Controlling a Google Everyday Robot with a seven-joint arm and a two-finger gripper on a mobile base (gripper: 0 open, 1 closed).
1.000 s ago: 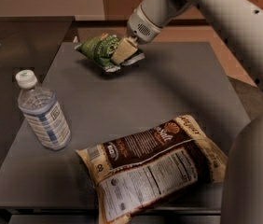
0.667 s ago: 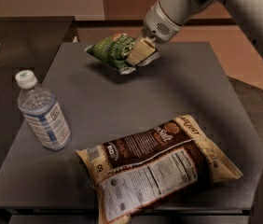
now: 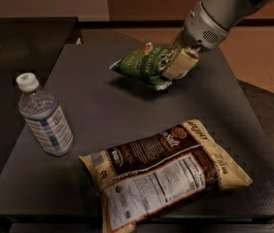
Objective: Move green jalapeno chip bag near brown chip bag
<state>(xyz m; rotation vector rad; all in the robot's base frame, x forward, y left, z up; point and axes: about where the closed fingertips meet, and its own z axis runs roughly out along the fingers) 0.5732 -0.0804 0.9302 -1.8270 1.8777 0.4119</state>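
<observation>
Over the dark worktop [image 3: 103,115] my gripper [image 3: 178,64] clamps the small green crinkly bag [image 3: 139,62], lifted; carrying it to the big brown-and-cream bag [image 3: 166,174] remains.

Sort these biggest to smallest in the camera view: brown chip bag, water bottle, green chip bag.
1. Large dark-brown and cream chip bag: largest.
2. Clear plastic water bottle and small green crinkly chip bag: similar; bottle is nearer, so unsure.
The gripper grips the green bag's right end.
</observation>
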